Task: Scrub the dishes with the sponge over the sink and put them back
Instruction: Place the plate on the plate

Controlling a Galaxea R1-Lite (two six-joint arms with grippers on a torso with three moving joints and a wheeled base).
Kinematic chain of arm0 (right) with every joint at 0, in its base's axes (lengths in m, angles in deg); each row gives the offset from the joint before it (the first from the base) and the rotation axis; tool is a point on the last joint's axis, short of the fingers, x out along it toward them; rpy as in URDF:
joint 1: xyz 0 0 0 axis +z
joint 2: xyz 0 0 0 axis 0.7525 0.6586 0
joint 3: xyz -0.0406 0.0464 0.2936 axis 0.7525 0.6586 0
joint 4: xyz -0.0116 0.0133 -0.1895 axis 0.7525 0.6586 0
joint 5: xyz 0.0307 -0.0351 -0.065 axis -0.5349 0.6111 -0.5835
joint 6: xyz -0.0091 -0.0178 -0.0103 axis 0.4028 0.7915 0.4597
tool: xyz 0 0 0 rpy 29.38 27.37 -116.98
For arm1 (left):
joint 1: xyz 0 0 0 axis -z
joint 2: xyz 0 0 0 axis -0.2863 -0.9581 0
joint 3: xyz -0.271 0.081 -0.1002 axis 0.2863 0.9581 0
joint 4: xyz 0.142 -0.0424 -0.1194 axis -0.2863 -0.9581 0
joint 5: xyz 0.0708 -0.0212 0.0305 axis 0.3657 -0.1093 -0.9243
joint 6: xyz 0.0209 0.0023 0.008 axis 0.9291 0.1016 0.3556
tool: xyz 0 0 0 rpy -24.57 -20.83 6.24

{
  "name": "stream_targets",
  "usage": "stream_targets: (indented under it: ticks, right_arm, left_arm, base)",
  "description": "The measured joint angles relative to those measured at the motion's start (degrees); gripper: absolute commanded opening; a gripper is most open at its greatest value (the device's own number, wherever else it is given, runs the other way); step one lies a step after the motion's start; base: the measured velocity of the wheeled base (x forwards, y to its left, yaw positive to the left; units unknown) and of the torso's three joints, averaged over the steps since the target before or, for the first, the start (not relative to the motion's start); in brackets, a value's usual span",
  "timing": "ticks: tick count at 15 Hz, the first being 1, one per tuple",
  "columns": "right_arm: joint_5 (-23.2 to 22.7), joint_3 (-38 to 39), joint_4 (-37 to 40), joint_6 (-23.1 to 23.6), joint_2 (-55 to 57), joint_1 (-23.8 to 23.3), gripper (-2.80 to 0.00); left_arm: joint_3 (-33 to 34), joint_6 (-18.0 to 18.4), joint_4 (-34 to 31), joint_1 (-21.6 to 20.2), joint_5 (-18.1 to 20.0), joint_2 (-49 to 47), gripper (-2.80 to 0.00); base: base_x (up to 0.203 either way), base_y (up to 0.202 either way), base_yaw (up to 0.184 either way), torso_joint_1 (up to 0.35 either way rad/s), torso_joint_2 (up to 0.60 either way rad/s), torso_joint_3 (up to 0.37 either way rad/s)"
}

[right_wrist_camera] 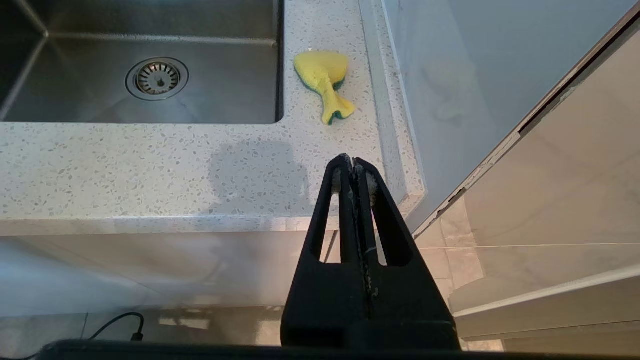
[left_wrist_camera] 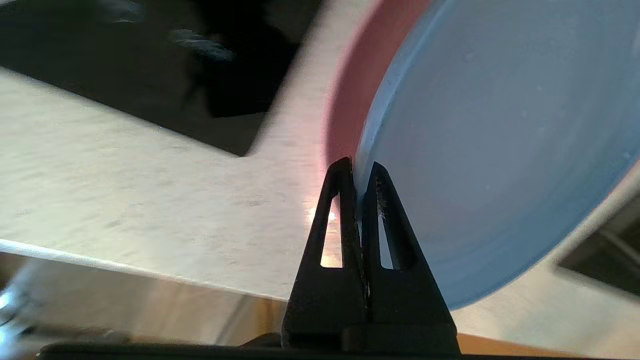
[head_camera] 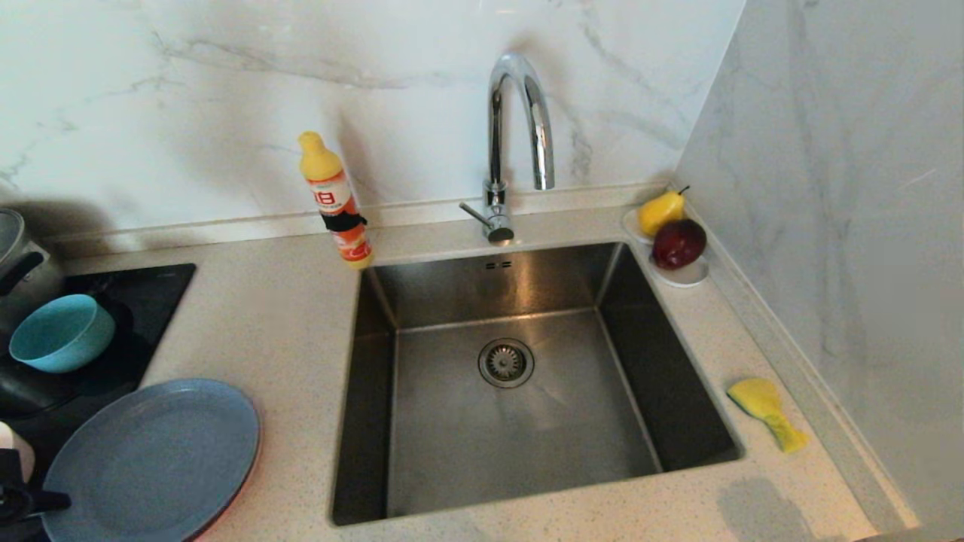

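Against the marble back wall point(head_camera: 226, 83), a yellow-orange detergent bottle point(head_camera: 336, 200) standing on the speckled countertop point(head_camera: 279, 324). In the far right corner, a small white dish point(head_camera: 687, 275) bearing a yellow pear point(head_camera: 660, 211) and a dark red apple point(head_camera: 678, 242). At left, a black cooktop point(head_camera: 143, 297) with a steel pot point(head_camera: 19, 263).

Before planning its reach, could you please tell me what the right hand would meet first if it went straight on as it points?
Probably the counter short of the sponge; the shut right hand points that way, though depth is unclear.

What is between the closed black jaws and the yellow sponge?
Only bare speckled countertop. The right wrist view shows the right gripper, jaws shut, hanging past the counter's front edge, with nothing lying between it and the sponge.
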Motion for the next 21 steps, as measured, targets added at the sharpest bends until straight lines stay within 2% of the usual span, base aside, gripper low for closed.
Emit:
stream_targets:
  ticks: [5, 9, 10, 18, 21]
  right_arm:
    - [0.0, 0.0, -0.02, -0.01, 0.0, 0.0, -2.8]
    - [-0.02, 0.0, -0.02, -0.01, 0.0, 0.0, -2.8]
    - [-0.02, 0.0, -0.02, 0.02, 0.0, 0.0, -2.8]
    - [-0.01, 0.0, -0.02, 0.02, 0.0, 0.0, -2.8]
    - [0.0, 0.0, -0.02, 0.0, 0.0, 0.0, -2.8]
  left_arm:
    - [0.86, 0.32, 0.17, -0.02, 0.82, -1.05, -2.8]
    - [2.85, 1.45, 3.51, -0.02, 1.0, -1.94, -2.8]
    - [2.9, 1.34, 3.68, -0.02, 1.03, -2.18, 0.0]
    - [1.33, 0.32, 3.51, -0.44, 1.38, -1.24, 0.0]
    - [-2.0, -3.13, 3.33, -0.68, 1.25, -0.46, 0.0]
  base:
    - [0.0, 0.0, 0.0, 0.0, 0.0, 0.0]
    - [0.0, 0.0, 0.0, 0.0, 0.0, 0.0]
    - [0.0, 0.0, 0.0, 0.0, 0.0, 0.0]
    - [0.0, 0.0, 0.0, 0.0, 0.0, 0.0]
    - [0.0, 0.0, 0.0, 0.0, 0.0, 0.0]
